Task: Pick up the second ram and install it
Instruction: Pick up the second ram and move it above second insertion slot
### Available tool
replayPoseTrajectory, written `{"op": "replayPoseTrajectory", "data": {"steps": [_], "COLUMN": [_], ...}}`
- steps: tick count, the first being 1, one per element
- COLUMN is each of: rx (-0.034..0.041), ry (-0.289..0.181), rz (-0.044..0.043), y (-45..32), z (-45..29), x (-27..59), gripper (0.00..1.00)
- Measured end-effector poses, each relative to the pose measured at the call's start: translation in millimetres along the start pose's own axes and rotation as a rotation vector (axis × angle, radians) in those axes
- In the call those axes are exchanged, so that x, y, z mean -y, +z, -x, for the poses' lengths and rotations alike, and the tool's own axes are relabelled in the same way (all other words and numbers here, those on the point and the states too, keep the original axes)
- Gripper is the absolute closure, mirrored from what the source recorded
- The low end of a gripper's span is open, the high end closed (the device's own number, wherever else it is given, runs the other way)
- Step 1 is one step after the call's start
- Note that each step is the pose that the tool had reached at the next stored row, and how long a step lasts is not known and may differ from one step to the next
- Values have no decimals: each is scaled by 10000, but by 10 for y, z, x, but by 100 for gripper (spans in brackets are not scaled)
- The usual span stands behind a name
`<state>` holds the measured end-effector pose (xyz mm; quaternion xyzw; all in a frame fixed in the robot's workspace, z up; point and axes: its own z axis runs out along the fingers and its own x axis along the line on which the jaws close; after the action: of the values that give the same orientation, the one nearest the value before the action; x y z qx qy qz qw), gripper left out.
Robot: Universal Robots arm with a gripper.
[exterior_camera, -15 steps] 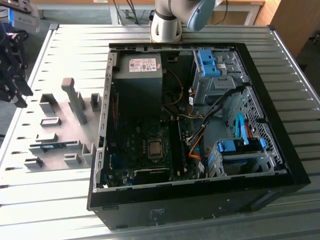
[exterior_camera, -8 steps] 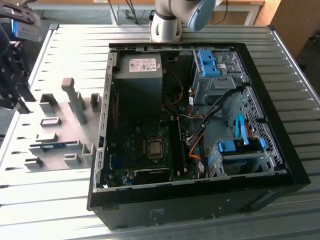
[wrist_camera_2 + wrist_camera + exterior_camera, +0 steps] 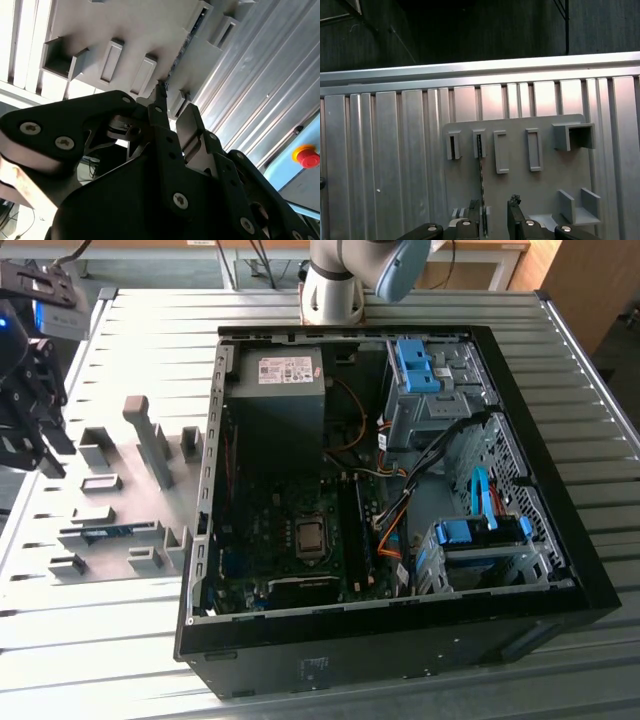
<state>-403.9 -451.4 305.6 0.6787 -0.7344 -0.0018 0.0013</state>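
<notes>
Ram (image 3: 481, 170) on edge in fixture (image 3: 542, 192) slots, just beyond fingertips of gripper (image 3: 495, 212); jaws spread, nothing held. Likely light, stiff, fragile: pinch flat faces mid-length.

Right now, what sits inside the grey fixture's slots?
The second ram stands on edge in the grey fixture, one end seated in a slotted block, which covers that end.

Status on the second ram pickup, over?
Hand open, poised at grey plastic fixture plate. Thin blue-green circuit-board ram strip standing on edge in its slots, not gripped. Nothing between hand and strip.
</notes>
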Motion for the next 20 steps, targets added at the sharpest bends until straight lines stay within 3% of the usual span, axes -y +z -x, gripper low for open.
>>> {"op": "replayPoseTrajectory", "data": {"steps": [5,6,12,17,20], "rx": [-1,-1,0,-5,-12], "ry": [-134,-148,-183,-597,-620], "rz": [9,9,9,23,25], "y": [92,110,219,310,365], "z": [-24,-29,-51,-63,-66], "x": [2,2,4,6,5], "gripper": [66,73,73,73,73]}}
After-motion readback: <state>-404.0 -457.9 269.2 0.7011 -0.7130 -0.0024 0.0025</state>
